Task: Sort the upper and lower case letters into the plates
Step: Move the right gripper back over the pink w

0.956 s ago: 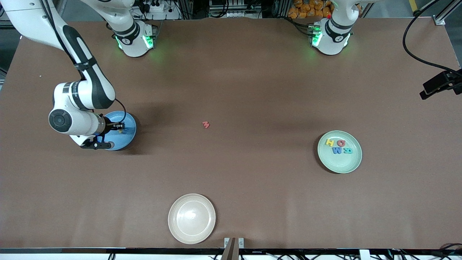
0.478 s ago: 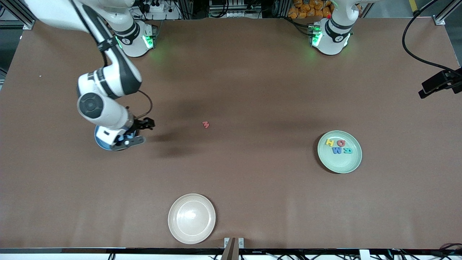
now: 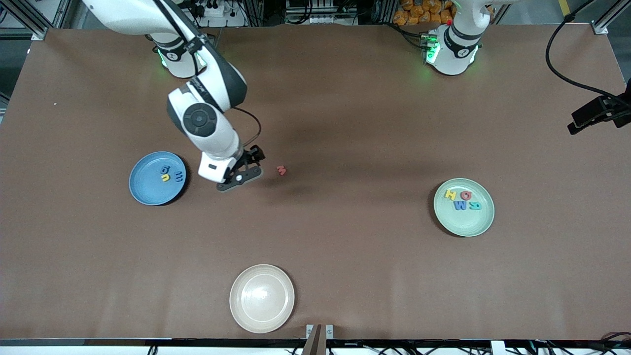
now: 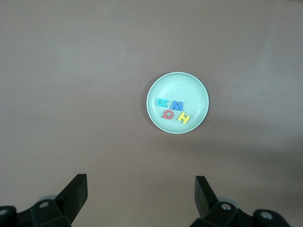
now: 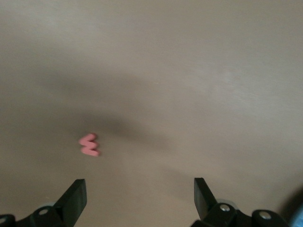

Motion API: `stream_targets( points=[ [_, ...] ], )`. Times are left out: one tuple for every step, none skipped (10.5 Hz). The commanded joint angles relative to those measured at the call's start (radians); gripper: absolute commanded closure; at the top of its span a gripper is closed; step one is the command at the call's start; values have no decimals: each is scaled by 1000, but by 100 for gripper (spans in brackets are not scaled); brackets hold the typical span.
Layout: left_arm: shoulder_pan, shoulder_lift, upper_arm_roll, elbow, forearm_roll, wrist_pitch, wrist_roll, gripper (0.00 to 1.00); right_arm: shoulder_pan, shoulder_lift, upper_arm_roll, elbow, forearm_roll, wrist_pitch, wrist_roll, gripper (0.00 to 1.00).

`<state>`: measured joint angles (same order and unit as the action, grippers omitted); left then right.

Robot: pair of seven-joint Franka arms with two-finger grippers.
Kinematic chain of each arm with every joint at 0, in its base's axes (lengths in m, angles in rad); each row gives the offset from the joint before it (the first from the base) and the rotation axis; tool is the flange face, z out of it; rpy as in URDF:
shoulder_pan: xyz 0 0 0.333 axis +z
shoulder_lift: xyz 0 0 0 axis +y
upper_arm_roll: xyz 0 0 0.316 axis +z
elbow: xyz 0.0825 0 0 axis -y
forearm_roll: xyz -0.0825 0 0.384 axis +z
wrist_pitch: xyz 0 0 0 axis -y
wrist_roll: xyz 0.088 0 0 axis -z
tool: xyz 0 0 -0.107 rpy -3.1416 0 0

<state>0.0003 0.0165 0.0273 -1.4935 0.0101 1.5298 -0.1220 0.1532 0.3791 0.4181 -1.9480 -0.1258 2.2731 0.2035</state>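
A red letter (image 3: 281, 170) lies flat on the brown table near its middle; it also shows in the right wrist view (image 5: 89, 145). My right gripper (image 3: 255, 157) hangs open and empty just beside it, toward the right arm's end (image 5: 139, 187). The sky blue plate (image 3: 148, 187) holds a yellow letter (image 3: 165, 172) and two blue ones (image 3: 178, 176). The mint green plate (image 3: 466, 224) holds a yellow (image 3: 450, 194), a red (image 3: 465, 195), a blue (image 3: 460, 205) and a teal letter (image 3: 475, 205). My left gripper (image 4: 141, 182) is open and empty high over the table, with the mint plate (image 4: 177, 85) in its view.
A cream-beige round dish (image 3: 262, 298) stands empty near the table's edge closest to the front camera. The black thing with a cable (image 3: 594, 114) at the left arm's end of the table is my left gripper.
My right arm has swung from over the sky blue plate toward the red letter. The blue plate and its letters are uncovered now. The left arm has not moved.
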Motion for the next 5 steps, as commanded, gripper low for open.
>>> stream_targets(
  points=[
    [1,-4,0,16,-16,-20,-13,0,84,93,-19,24,-53,116,81,0],
    [1,-6,0,16,-18,-20,-11,0,107,115,-34,26,-134,156,141,0],
    [1,-6,0,16,-19,-20,-10,0,109,125,-35,24,-170,164,166,0],
    [1,-6,-1,16,-19,-20,-4,0,111,142,-35,24,-172,166,169,0],
    [-2,-6,-3,16,-19,-17,-4,0,120,158,-35,24,-175,166,178,0]
  ],
)
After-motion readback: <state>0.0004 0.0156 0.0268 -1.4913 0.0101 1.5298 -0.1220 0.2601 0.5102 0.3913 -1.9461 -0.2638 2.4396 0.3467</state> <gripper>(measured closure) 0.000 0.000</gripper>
